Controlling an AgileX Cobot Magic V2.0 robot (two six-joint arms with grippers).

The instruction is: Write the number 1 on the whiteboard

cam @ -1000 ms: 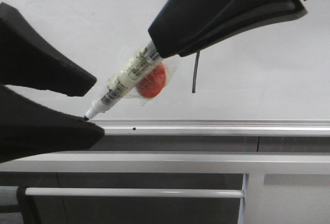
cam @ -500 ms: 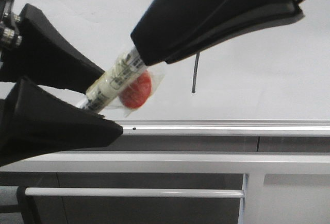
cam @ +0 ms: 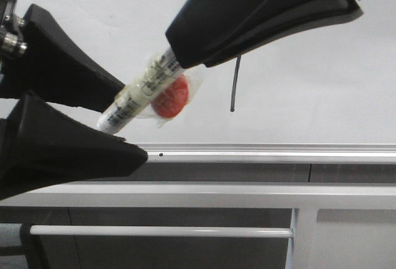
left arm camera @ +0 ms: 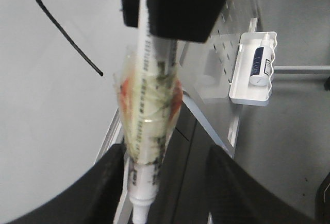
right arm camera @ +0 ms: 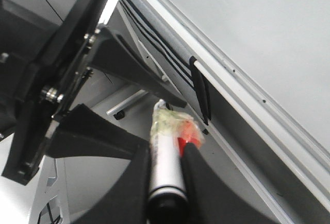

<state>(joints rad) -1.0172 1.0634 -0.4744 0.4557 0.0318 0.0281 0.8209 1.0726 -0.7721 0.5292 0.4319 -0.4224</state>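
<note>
The number 1 [cam: 234,83] is a thin black stroke on the whiteboard [cam: 309,96], just right of the marker. It also shows in the left wrist view [left arm camera: 67,31]. My right gripper [cam: 179,49] is shut on a white marker [cam: 139,96] that has a red round piece [cam: 170,101] taped to it. The right wrist view shows the marker barrel [right arm camera: 166,162] clamped between that gripper's fingers [right arm camera: 166,149]. My left gripper [cam: 127,123] is open, with the marker's tip end between its spread jaws. In the left wrist view the marker [left arm camera: 149,131] runs close beside one finger [left arm camera: 105,183].
The board's silver bottom rail [cam: 278,153] carries a small black dot [cam: 161,154]. Grey metal bars [cam: 161,231] run below it. In the left wrist view a white tray [left arm camera: 242,92] holding a small bottle [left arm camera: 259,64] hangs on a perforated panel beside the board.
My left gripper has moved up and right so its jaws now stand around the marker tip. In the last half second my right gripper shifted the marker slightly up and right.
</note>
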